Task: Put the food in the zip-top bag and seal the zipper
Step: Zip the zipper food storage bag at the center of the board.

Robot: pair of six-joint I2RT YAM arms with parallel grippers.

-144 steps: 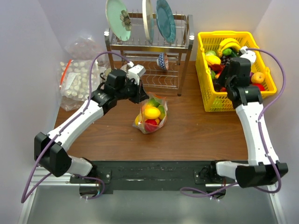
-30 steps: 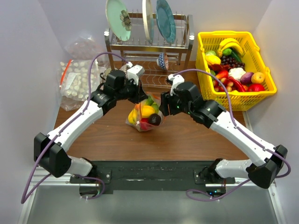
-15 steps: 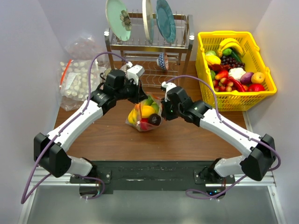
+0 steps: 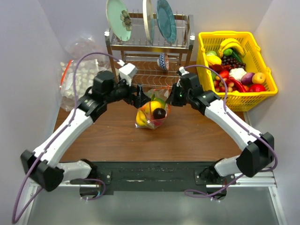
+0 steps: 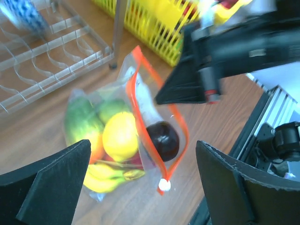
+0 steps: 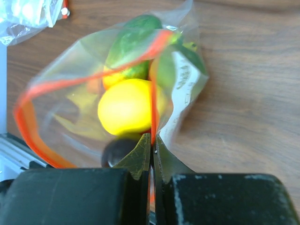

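A brown wooden table [image 4: 201,136] fills the room's corner, with a dish rack [image 4: 150,70] at the back and a yellow basket [image 4: 225,33] of toy produce on the right. The zip-top bag [image 4: 151,115] sits mid-table, holding a lemon [image 6: 126,112], a dark plum [image 5: 162,139], bananas [image 5: 105,176] and green pieces. Its mouth gapes.

The right gripper [image 6: 152,140] is pinched tight on the red zipper [image 5: 140,93]. The left gripper [image 4: 140,98] hangs just beside the bag, spread wide and holding nothing.

Filling looks finished, so sealing seems to be in hand. I'd expect the left gripper to have to catch the strip's other end so both sides can be pressed together along its length.
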